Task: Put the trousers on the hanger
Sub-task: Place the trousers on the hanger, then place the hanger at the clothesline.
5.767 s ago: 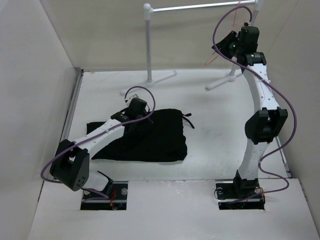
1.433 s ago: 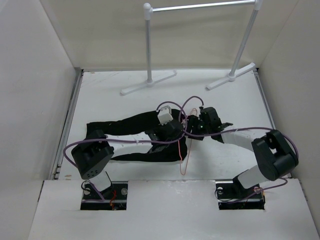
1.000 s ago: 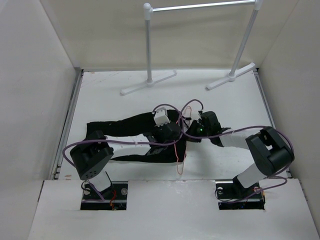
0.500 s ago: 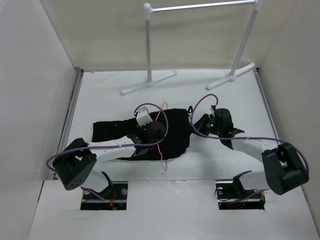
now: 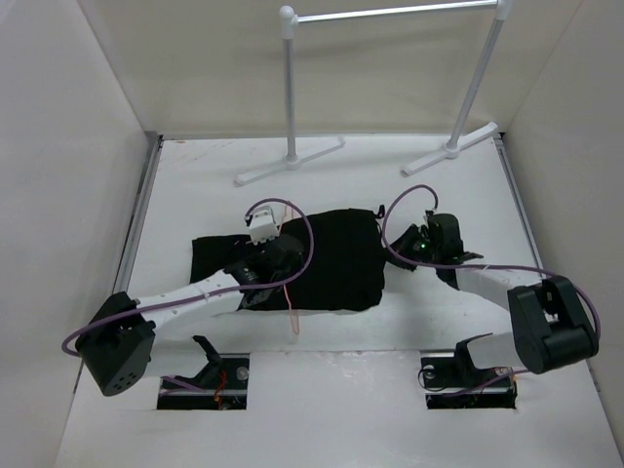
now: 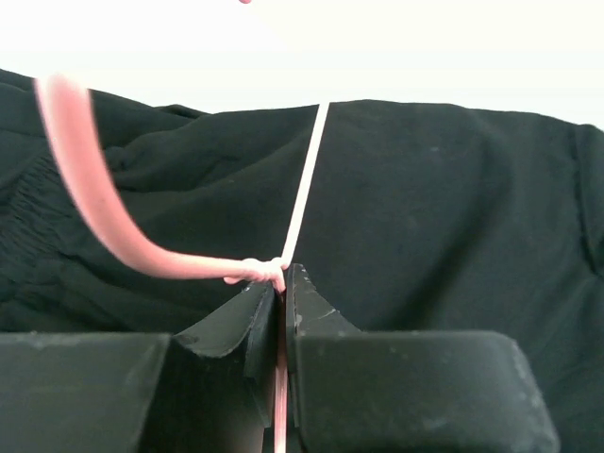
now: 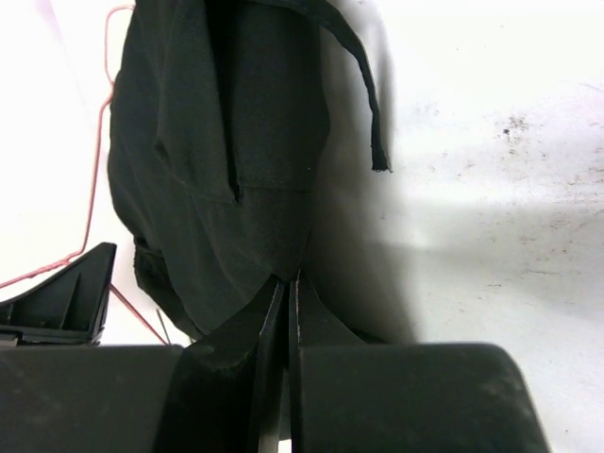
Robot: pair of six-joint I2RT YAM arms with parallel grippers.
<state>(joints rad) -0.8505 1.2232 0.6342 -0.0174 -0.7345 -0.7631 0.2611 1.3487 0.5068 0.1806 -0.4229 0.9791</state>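
"Left gripper [image 6: 283, 281] — what has it got?"
"It's clamped on the hanger [image 6: 90, 189] at the twisted neck, above the trousers [image 5: 336, 258] spread on the table [image 5: 195, 185]."
"And the right gripper [image 7: 286, 283]?"
"Its fingers are pressed together on the trousers' right edge — the drawstring [image 7: 363, 94] trails beside."

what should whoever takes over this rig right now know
Left gripper: shut on the hanger at its twisted neck, over the trousers.
Right gripper: shut on the trousers' edge nearest it.
Trousers lie bunched on the table; the hanger's wire crosses them.
Done: both things are gripped.
Left: drape the trousers over the hanger's bar. Whether any fabric is through yet cannot be told.
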